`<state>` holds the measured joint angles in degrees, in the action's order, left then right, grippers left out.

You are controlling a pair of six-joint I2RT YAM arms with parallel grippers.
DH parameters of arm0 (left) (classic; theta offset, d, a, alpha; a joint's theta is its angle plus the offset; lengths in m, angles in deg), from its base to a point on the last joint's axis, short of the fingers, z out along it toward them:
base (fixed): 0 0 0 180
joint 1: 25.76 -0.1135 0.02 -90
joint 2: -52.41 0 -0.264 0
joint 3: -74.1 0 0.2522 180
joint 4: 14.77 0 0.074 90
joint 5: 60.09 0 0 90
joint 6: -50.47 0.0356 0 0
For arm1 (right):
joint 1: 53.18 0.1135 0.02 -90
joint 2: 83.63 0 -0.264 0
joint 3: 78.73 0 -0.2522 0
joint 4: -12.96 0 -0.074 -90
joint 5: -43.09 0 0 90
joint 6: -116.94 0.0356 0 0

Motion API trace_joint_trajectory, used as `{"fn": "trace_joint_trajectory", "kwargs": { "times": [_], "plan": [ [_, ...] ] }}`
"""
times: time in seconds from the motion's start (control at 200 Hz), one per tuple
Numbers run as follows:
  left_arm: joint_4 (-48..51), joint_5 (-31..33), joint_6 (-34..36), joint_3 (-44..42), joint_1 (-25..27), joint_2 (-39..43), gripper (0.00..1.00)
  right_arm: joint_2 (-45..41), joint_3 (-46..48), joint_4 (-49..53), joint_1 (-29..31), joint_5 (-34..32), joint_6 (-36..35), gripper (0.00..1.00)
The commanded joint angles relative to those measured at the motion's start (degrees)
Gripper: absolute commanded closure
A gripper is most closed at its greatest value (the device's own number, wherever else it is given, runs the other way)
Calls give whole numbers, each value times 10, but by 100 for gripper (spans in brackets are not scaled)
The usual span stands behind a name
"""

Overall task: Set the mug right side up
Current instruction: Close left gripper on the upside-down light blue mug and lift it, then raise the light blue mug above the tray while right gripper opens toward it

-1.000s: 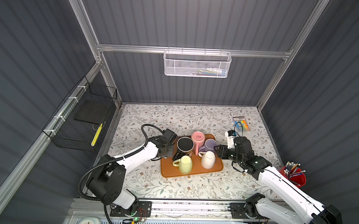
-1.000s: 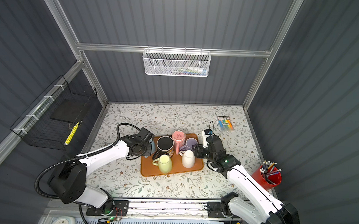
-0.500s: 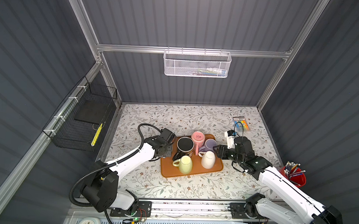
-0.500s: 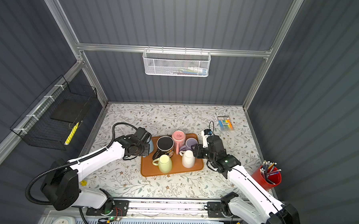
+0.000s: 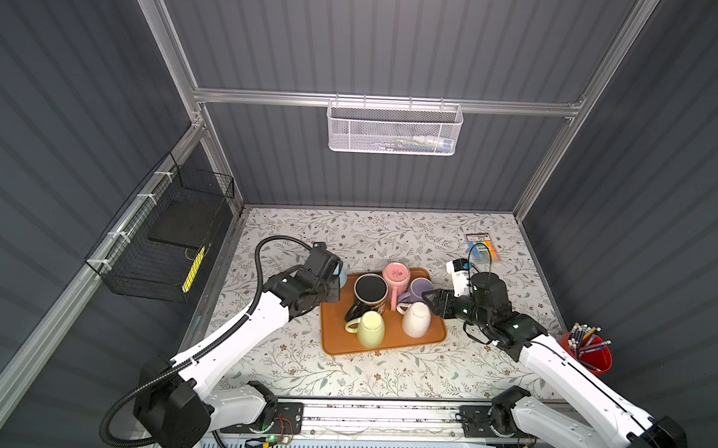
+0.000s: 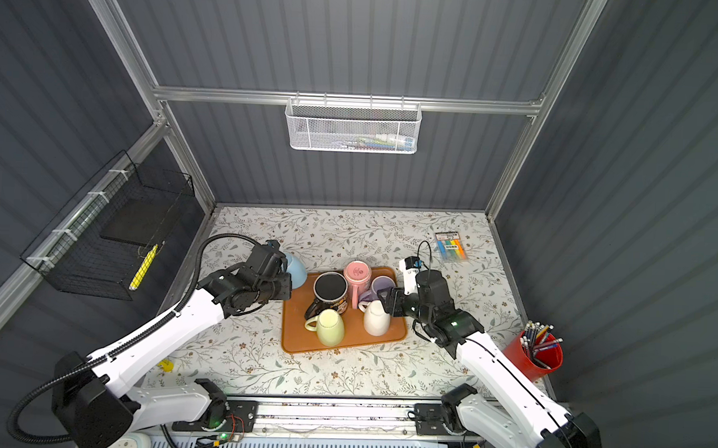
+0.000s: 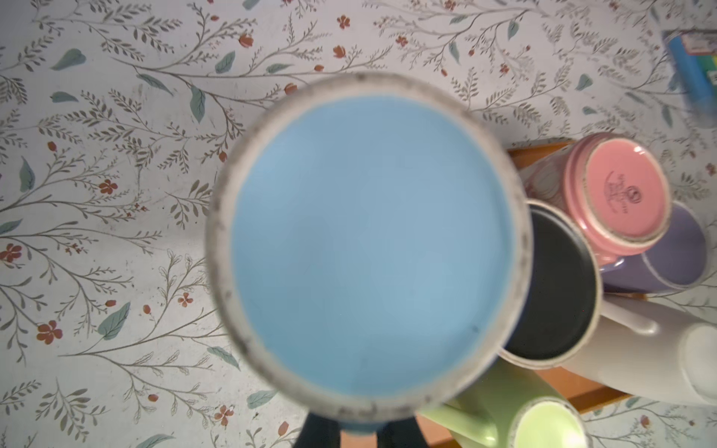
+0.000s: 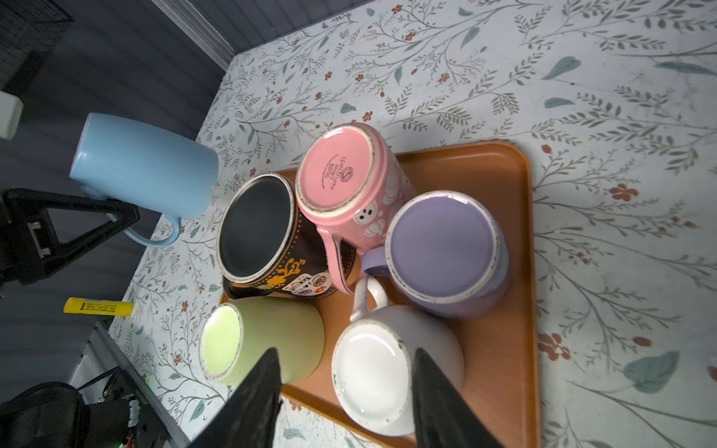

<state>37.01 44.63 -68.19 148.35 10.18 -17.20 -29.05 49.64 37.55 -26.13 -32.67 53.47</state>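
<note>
A light blue mug [image 8: 143, 166] hangs in the air just left of the orange tray [image 5: 385, 347], tipped on its side. My left gripper [image 8: 128, 217] is shut on its handle. The left wrist view is filled by the mug's base [image 7: 372, 240], with the fingertips [image 7: 322, 434] dark below it. In both top views the mug [image 5: 340, 274] [image 6: 296, 268] peeks out past the left gripper [image 6: 284, 273]. My right gripper [image 8: 345, 353] stands open over the upside-down white mug [image 8: 372, 372] on the tray, touching nothing.
Black [image 5: 370, 290], pink [image 5: 396, 274], purple [image 5: 421, 286] and pale green [image 5: 370, 327] mugs stand upside down on the tray. A marker pack [image 5: 483, 247] lies at the back right and a red pencil cup [image 5: 591, 353] at the right edge. A black wire basket [image 5: 161, 241] hangs on the left wall.
My left arm has lifted, carrying the blue mug up at the tray's left edge. The right arm has not moved.
</note>
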Motion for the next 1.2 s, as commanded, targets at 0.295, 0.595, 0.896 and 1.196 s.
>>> {"fn": "trace_joint_trajectory", "kwargs": {
  "times": [0.295, 0.595, 0.896, 1.196],
  "plan": [
    [-119, -78, -8, 4, -3, 116, 100, -33, 13, -128, -4, 144, 16, 44],
    [-252, -164, -27, -18, -3, 118, 100, -25, 43, -288, -27, 261, 89, 40],
    [-413, -237, -54, -32, -4, 87, 100, 30, 64, -508, -53, 342, 199, 28],
    [-530, -290, -80, -22, -3, 30, 100, 119, 33, -636, -59, 369, 266, 26]
  ]
}}
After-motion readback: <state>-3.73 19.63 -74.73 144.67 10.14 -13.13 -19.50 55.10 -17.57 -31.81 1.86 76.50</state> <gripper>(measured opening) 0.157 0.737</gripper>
